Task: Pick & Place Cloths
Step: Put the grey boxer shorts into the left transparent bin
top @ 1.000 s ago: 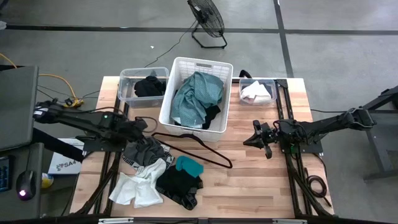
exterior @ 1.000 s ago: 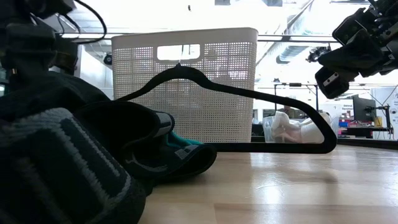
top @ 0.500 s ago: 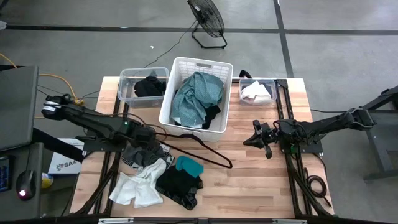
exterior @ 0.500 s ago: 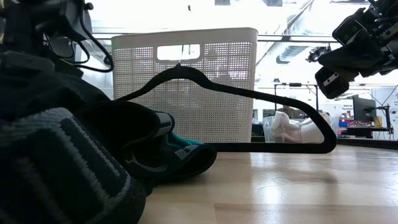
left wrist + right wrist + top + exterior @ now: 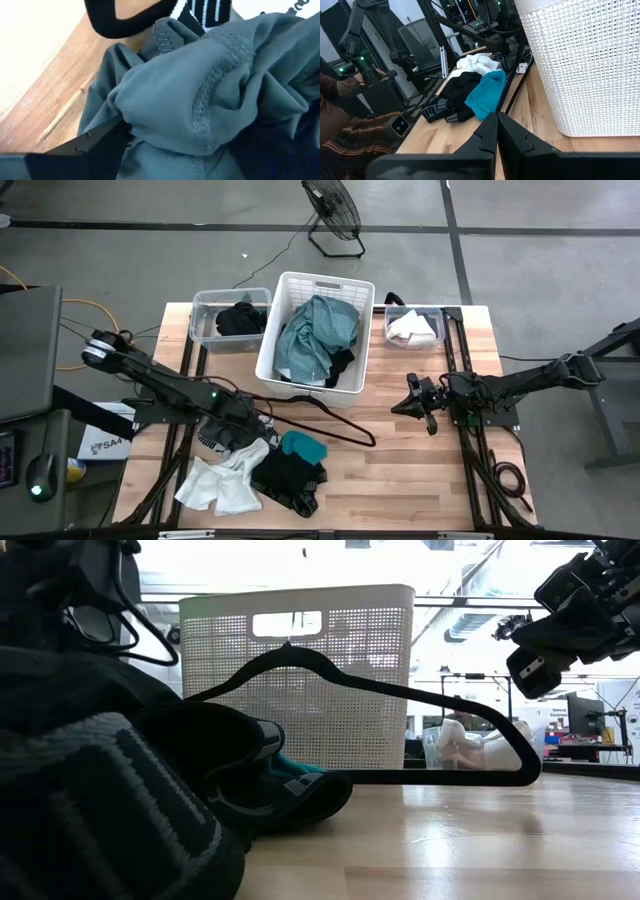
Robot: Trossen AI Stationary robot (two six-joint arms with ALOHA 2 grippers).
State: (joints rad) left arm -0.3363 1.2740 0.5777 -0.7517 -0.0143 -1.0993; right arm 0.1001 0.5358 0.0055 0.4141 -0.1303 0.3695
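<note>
Underneath, soft rumpled grey cloth (image 5: pixel 210 100), stitched hems.

Matt grey cloth (image 5: pixel 210 100) with stitched seams is seen; wood-grain table (image 5: pixel 420 470); perforated white plastic basket (image 5: pixel 316 330); thin black hanger (image 5: pixel 320 412).

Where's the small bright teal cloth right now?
In the high view the bright teal cloth lies left of table centre, on the black cloth, just under the hanger.

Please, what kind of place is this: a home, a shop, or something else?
Probably a robotics lab or workshop. A wooden worktable stands on a bare concrete floor with taped lines, a floor fan behind it, and more equipment frames fill the room.
</note>
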